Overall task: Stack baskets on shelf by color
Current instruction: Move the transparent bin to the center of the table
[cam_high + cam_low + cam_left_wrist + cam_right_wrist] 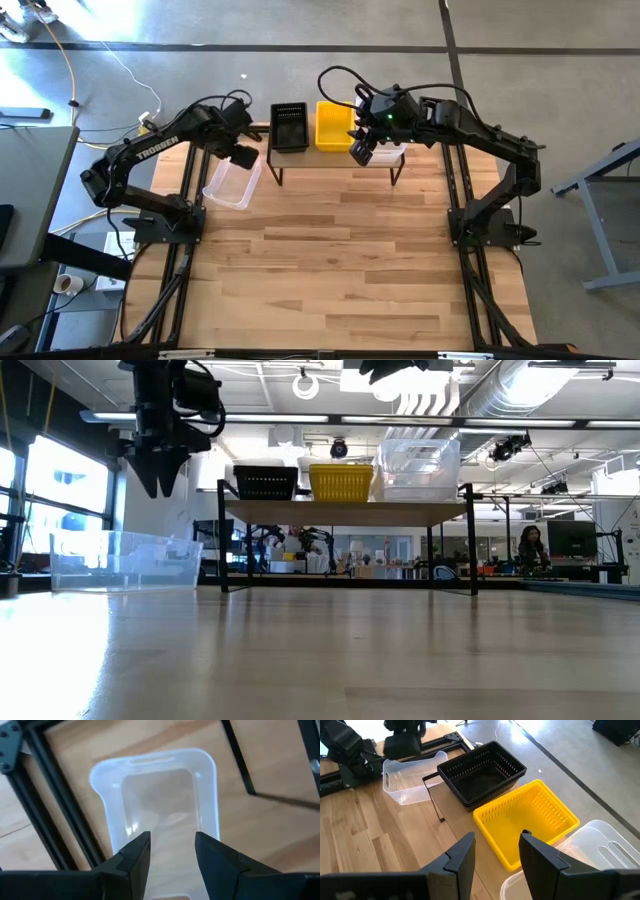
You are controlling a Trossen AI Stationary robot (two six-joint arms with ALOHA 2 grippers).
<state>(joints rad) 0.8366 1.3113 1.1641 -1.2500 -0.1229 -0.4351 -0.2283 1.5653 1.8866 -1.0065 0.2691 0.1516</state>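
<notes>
Left claw [172, 857] hangs above a clear bin [232, 184] at the left of the high view, fingers apart and empty; its wrist view looks straight down between two dark fingers into that bin. Right claw [496, 852] hovers over the shelf [345, 512] near the top centre of the high view, also parted with nothing between the fingers.

On the shelf stand three baskets in a row: a black one [289, 127] at the left, a yellow one [334, 125] in the middle, and a clear stack [418, 468] at the right. In the high view the right arm covers most of that clear stack. The low view shows it plainly, standing taller than the black and yellow ones beside it.

Black basket walls are perforated mesh; the yellow walls [527, 822] are slotted; the clear bins are smooth, translucent plastic with rounded corners and slot handles at the rim. The shelf is a pale wood plank on thin black legs, one leg [434, 802] showing in the right wrist view between the black basket and the loose clear bin.

That loose bin sits on the tabletop [340, 260] just beside the shelf's left end, next to a black frame rail [47, 810]. Only the low view shows the room behind, where a person [528, 546] sits at lower right.
</notes>
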